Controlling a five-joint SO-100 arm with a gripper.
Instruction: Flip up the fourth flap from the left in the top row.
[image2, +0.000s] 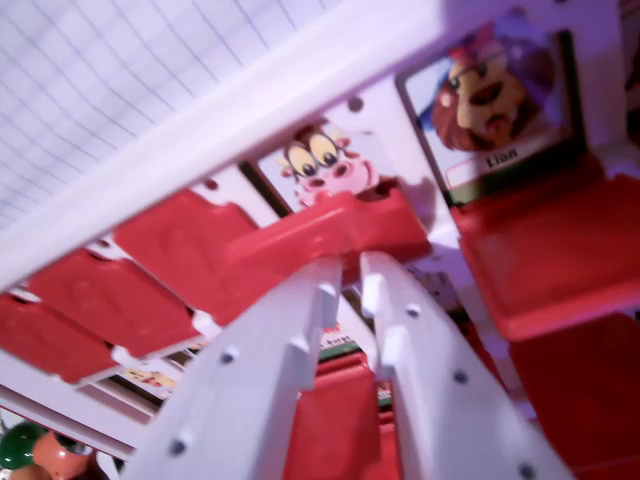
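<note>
We see the tool (345, 278) cut off at the bottom edge, covering the flaps behind it. The cow card (322, 160) is half hidden by a red flap (335, 225); the whole frame is blurred.

Single wrist cam only. It sat behind the gripper (345, 275), looked along the white fingers (260, 370) at the flap board (330, 60), very close, frame tilted, focus soft. No second view.

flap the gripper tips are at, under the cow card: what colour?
Red. The flap under the cow card shows at the white gripper tips in the wrist view.
</note>
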